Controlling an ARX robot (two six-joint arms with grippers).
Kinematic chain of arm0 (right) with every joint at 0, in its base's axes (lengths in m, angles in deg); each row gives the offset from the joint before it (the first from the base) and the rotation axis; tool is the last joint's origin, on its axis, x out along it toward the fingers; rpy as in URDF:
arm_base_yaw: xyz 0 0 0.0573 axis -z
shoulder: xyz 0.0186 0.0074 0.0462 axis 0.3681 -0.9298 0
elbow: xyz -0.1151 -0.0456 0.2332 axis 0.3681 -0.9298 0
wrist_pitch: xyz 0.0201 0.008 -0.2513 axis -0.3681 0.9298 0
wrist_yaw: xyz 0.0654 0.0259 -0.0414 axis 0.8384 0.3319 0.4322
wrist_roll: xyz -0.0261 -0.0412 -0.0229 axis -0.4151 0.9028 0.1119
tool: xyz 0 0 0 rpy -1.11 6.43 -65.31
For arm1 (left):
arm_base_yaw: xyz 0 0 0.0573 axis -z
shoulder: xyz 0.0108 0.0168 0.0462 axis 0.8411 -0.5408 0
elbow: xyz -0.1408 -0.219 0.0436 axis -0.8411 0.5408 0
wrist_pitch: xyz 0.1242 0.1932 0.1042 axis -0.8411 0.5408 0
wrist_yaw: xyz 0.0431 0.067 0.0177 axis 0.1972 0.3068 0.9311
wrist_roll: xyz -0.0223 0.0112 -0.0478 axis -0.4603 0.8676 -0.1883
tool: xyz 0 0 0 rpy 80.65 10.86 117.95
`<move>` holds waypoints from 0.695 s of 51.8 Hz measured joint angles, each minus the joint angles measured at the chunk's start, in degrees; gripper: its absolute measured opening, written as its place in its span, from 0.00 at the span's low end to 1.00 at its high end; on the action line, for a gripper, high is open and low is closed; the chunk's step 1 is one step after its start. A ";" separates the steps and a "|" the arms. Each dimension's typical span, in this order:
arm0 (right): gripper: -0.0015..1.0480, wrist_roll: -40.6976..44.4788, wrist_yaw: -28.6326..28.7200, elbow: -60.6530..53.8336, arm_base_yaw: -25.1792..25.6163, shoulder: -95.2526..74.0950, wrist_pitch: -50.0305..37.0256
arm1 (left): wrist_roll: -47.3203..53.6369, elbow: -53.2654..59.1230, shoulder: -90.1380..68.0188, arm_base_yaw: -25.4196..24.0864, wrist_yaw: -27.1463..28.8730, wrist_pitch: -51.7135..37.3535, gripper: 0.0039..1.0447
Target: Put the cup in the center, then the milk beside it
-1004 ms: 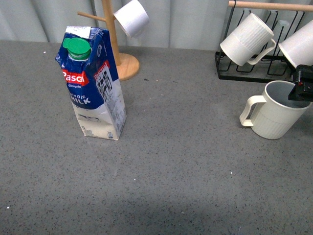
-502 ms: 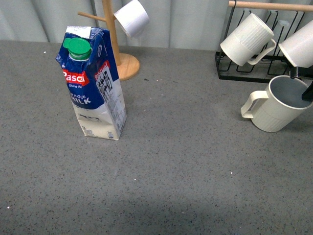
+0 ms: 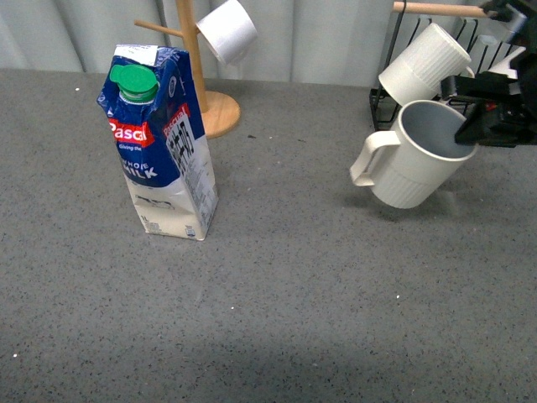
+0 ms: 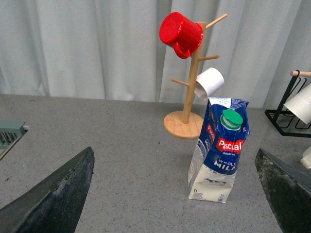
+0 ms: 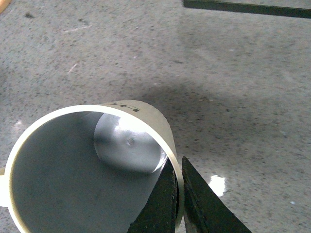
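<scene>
Because the right gripper (image 5: 179, 193) clamped only its rim wall, the cup (image 3: 407, 168) hung tilted below it, probably stiff, slick and breakable.

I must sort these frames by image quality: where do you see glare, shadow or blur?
Front view: sharp; a shadow band crosses the table nearest the camera. Right wrist view: a bright glare spot on the table beside the cup, plus the cup's shadow. Left wrist view: milk sharp, left gripper dark.
</scene>
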 joint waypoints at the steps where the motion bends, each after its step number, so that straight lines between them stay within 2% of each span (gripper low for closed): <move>1: 0.01 -0.11 0.04 0.66 -0.81 -0.50 0.57 | -0.02 0.00 0.00 0.00 0.00 0.00 0.94; 12: 0.01 -0.59 -0.66 3.32 -3.50 -4.15 3.43 | 0.00 0.00 0.00 0.00 -0.02 0.00 0.94; 31: 0.02 -0.55 -2.71 5.33 -4.20 -6.99 5.73 | 0.00 0.00 0.00 0.00 -0.02 0.00 0.94; 36: 0.20 -0.85 -1.49 5.33 -4.37 -6.97 5.44 | 0.00 0.00 0.00 0.00 -0.02 0.00 0.94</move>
